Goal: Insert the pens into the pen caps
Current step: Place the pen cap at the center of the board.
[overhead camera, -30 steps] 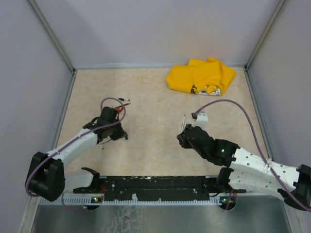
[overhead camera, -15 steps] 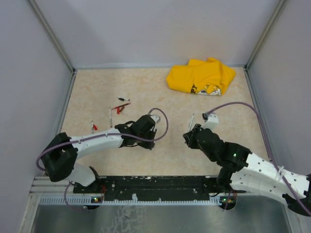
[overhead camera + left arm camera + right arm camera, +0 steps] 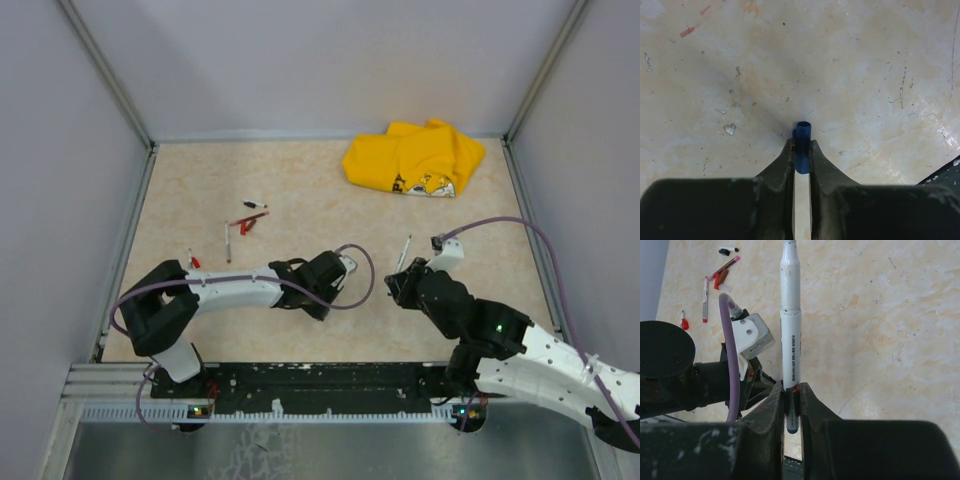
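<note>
Left gripper (image 3: 801, 145) pinches a blue pen cap (image 3: 803, 131), right gripper (image 3: 791, 389) clamps a white pen (image 3: 790, 330), both on the near side of the yellow cloth (image 3: 413, 158)

A crumpled yellow cloth (image 3: 413, 158) lies far right on the beige stone-patterned tabletop (image 3: 300, 180); loose white-barrelled marker pens (image 3: 240, 225) lie nearer, left.
</note>
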{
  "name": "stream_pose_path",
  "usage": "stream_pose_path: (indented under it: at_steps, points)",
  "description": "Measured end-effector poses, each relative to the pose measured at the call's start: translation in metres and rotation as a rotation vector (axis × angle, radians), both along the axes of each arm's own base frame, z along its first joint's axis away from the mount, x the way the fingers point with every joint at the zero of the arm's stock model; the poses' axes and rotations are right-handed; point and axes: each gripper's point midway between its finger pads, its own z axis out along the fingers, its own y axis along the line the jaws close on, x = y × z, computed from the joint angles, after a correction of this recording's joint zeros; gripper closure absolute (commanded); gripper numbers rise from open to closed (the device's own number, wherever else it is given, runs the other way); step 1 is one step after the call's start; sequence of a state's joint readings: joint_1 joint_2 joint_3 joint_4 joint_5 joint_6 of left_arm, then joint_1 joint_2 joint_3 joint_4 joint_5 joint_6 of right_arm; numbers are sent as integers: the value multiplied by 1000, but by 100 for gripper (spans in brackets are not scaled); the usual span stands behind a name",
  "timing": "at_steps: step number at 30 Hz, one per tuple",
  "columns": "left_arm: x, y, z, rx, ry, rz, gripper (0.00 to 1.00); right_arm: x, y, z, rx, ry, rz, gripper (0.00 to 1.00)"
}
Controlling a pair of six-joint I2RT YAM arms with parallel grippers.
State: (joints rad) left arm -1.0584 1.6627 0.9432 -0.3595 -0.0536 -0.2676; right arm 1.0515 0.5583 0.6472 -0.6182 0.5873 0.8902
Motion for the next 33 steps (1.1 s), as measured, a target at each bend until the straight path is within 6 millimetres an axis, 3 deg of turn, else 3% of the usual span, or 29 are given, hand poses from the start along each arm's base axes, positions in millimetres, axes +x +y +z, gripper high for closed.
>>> stream_pose_path:
  at_steps: [8,13,17,25,33]
  points:
    - [0,3,-1,16,-15,1,65,0,0,-3,-12,7,0,100]
    - [-1,9,4,17,-20,22,59,0,0,-3,-12,7,1,100]
    - [-4,11,9,6,-19,33,56,0,1,-4,-16,9,1,100]
    - [-18,20,-1,41,10,35,55,0,3,-9,-32,22,6,100]
    - [-17,22,-2,51,1,60,55,0,5,-13,-41,31,11,100]
